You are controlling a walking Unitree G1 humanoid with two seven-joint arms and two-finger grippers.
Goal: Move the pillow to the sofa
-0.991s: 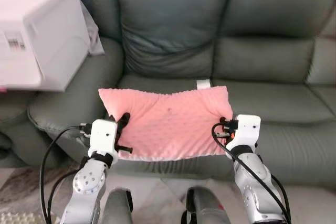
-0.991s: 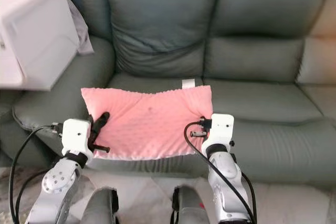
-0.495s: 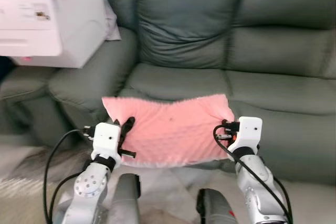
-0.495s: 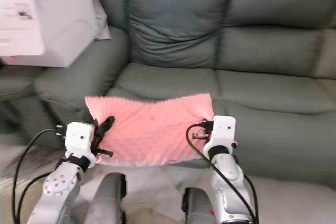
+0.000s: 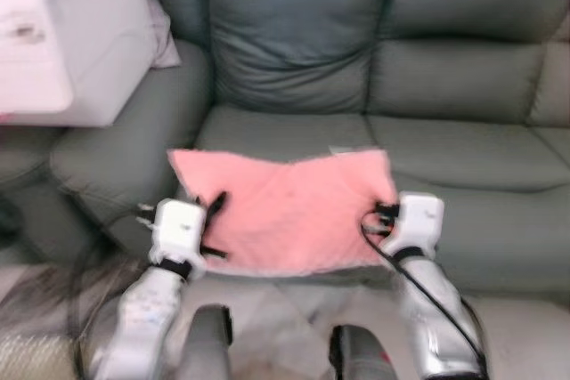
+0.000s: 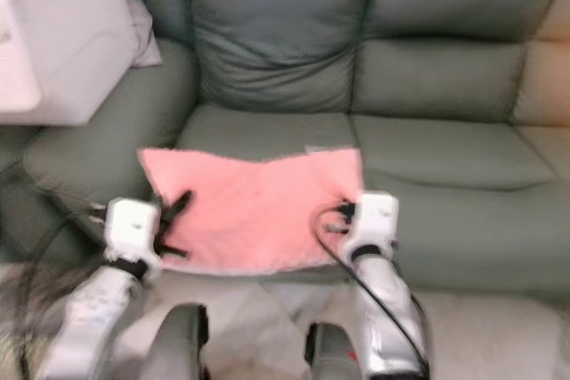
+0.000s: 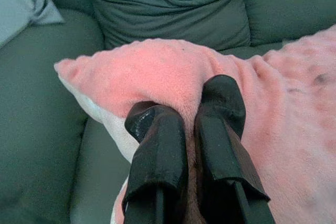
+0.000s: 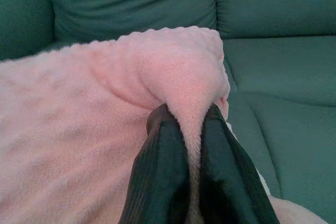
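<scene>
holding the pink pillow (image 5: 289,211) stretched between them, the left gripper (image 7: 185,129) and right gripper (image 8: 185,140) each pinch a plush fold at opposite edges. it hangs over the sofa (image 5: 463,157) seat's front edge; looks light, soft and floppy, so gripping near the corners seems sensible.

— What was the pillow (image 5: 289,211) like?
— Pink, fuzzy, spread flat, sagging slightly in the middle.
— And the sofa (image 5: 427,86)?
— Grey-green leather, at twelve o'clock, its seat just beyond the pillow's far edge.
</scene>
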